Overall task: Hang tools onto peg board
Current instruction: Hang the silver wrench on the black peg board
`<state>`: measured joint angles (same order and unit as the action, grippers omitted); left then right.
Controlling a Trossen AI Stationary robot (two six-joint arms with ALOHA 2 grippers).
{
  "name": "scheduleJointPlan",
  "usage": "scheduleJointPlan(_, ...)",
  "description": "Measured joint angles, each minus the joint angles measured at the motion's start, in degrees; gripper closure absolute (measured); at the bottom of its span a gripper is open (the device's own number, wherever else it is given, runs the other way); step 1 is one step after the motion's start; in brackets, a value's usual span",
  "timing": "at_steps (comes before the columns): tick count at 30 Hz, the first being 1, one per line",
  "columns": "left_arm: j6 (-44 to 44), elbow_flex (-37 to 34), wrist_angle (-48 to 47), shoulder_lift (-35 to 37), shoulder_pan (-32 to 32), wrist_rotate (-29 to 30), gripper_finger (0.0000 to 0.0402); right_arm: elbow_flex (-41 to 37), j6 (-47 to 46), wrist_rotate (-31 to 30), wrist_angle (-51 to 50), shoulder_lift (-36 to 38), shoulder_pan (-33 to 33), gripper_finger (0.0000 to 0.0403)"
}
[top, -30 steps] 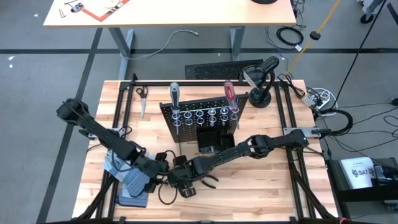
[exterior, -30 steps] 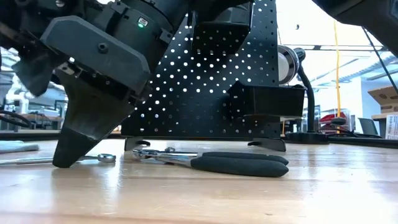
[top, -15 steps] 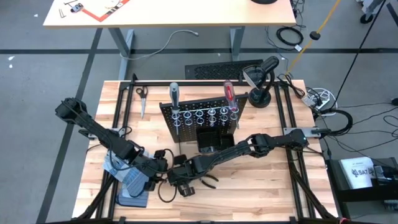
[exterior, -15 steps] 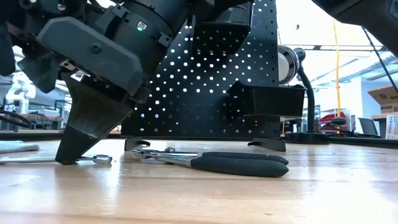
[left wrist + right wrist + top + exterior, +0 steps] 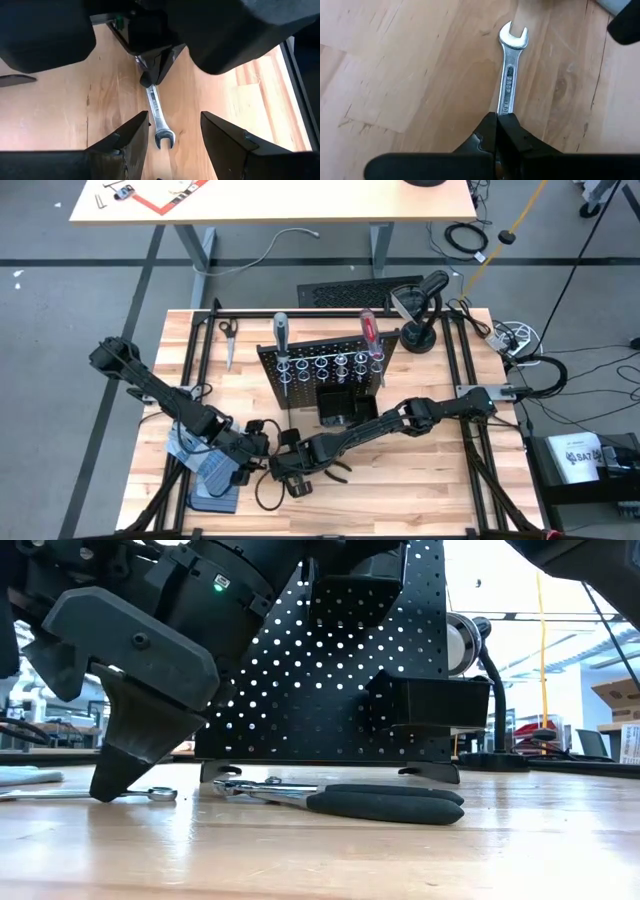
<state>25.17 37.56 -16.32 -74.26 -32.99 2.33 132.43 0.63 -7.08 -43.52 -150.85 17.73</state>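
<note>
A silver wrench (image 5: 509,75) lies flat on the wooden table (image 5: 420,470), in front of the peg board (image 5: 320,375). My right gripper (image 5: 497,125) is shut on it. My left gripper (image 5: 172,137) stands open just to the left, one finger on either side of the wrench's open-jaw end (image 5: 163,139) without touching it. A grey-handled screwdriver (image 5: 281,332) and a red-handled one (image 5: 369,330) stand in the board's silver rings. Black-handled pliers (image 5: 350,802) lie on the table in front of the board. My right gripper pinches the wrench's shaft (image 5: 504,107) between its two fingers, across the shaft and toward the ring end (image 5: 162,794). The fingers (image 5: 120,775) come down at it from above, slanting. The wrench lies on the table, its open end pointing at my left gripper.
A black bin (image 5: 337,408) hangs low on the peg board. Blue-grey gloves (image 5: 183,445) and a dark blue-grey pad (image 5: 215,482) lie at the near left. Scissors (image 5: 228,340) lie at the far left, and a black lamp stand (image 5: 420,332) is at the far right.
My right gripper has tipped a little where it stands at the wrench, its fingertip staying down at the table. The wrench's ring end has slid slightly toward the table's left.
</note>
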Motion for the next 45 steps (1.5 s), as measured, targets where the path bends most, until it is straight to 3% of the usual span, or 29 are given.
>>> scheduleJointPlan(23,0.0,-1.2,-1.7,0.0,-2.2,0.8,0.0213,2.3,-0.4,-4.6,-3.3,1.1,2.4,0.0402)
scheduleJointPlan(30,-0.3,-6.0,9.3,-3.2,-2.7,0.8,0.0213,2.4,-1.4,-4.6,-3.1,1.2,2.3,0.0402)
scheduleJointPlan(45,-0.2,-6.4,16.9,-10.8,-2.7,-2.3,0.0213,2.5,-1.5,-3.7,-3.1,1.3,2.3,0.0403)
